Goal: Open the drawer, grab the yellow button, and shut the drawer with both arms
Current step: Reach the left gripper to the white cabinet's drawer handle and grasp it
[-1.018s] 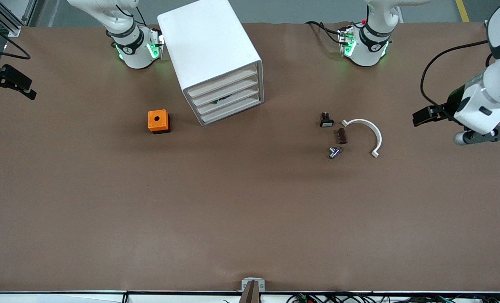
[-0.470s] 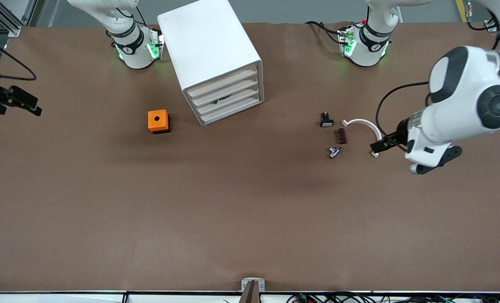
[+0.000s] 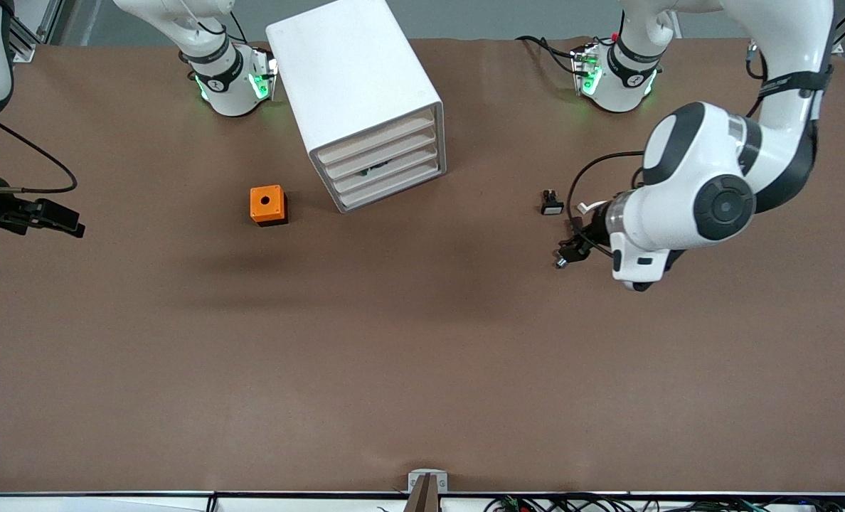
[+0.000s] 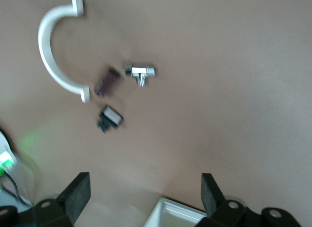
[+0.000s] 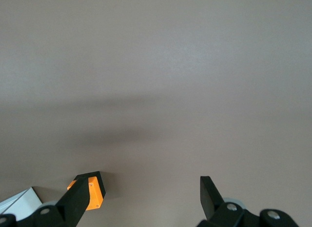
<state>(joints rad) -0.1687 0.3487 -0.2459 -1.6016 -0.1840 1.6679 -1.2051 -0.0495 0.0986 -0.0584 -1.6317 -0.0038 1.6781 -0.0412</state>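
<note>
Swinging in from the table's end, the left arm's black two-finger gripper [image 3: 572,250] now hangs open over the small metal fitting [image 4: 141,72]. Opposite, the right gripper [image 5: 141,200] drifts inward, jaws spread. The uppermost white plastic drawer [image 3: 375,140] sits closed in the white boxy cabinet [image 3: 351,78]; no button shows.

The front view looks down from high over the brown table [image 3: 422,355]. Each wrist view looks past its own end effector, sharing the table with the front.
</note>
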